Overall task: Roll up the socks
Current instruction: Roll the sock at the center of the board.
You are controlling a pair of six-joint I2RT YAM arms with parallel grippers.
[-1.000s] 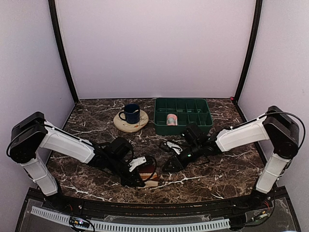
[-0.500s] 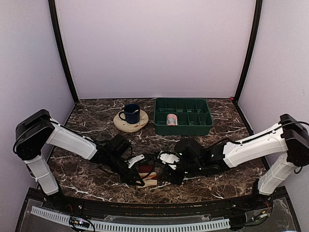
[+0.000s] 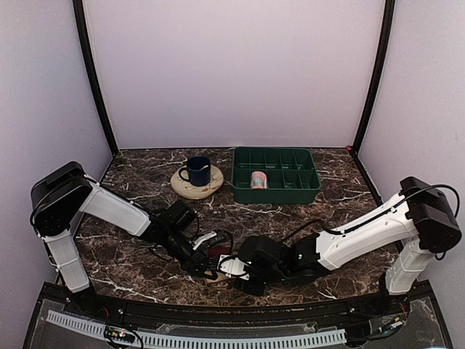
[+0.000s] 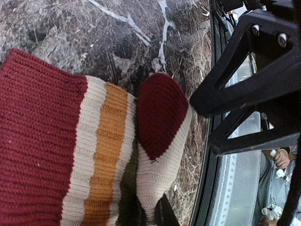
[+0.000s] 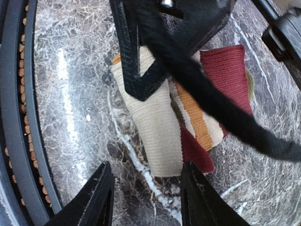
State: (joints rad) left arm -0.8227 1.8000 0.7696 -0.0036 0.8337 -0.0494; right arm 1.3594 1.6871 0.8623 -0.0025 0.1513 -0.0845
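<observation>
White arm shells (image 3: 112, 209), black joints (image 3: 58, 200), thick black cable (image 5: 263, 136).

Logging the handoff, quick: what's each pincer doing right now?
Left pincer: closed, pinching the striped sock at its cream end.
Right pincer: open, holding nothing, just short of the sock.

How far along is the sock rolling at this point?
Done: the pink sock sits rolled up in the green tray. In hand: the striped sock lies folded but unrolled near the table's front edge, with the left gripper shut on it and the right gripper open just short of its cream end. Left: roll it, then probably put it in the tray too.
</observation>
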